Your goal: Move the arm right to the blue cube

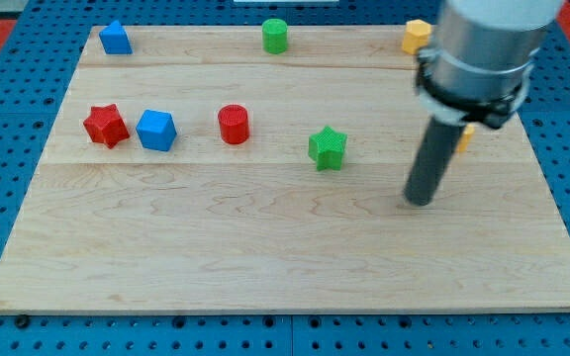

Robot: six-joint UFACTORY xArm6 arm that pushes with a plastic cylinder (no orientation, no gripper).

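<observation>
The blue cube (pixel 156 130) lies at the board's left, just right of a red star (pixel 106 125). My tip (pixel 420 201) moves over the board at the view's right, far to the right of the blue cube. A red cylinder (pixel 234 125) and a green star (pixel 328 147) lie between the cube and my tip. The rod rises from the tip to the arm's grey body (pixel 488 49) at the top right.
A second blue block (pixel 115 38), house-shaped, sits at the top left. A green cylinder (pixel 275 36) is at the top centre. A yellow block (pixel 416 36) is at the top right, and another yellow block (pixel 465 136) shows partly behind the rod. The wooden board (pixel 285 267) lies on a blue pegboard.
</observation>
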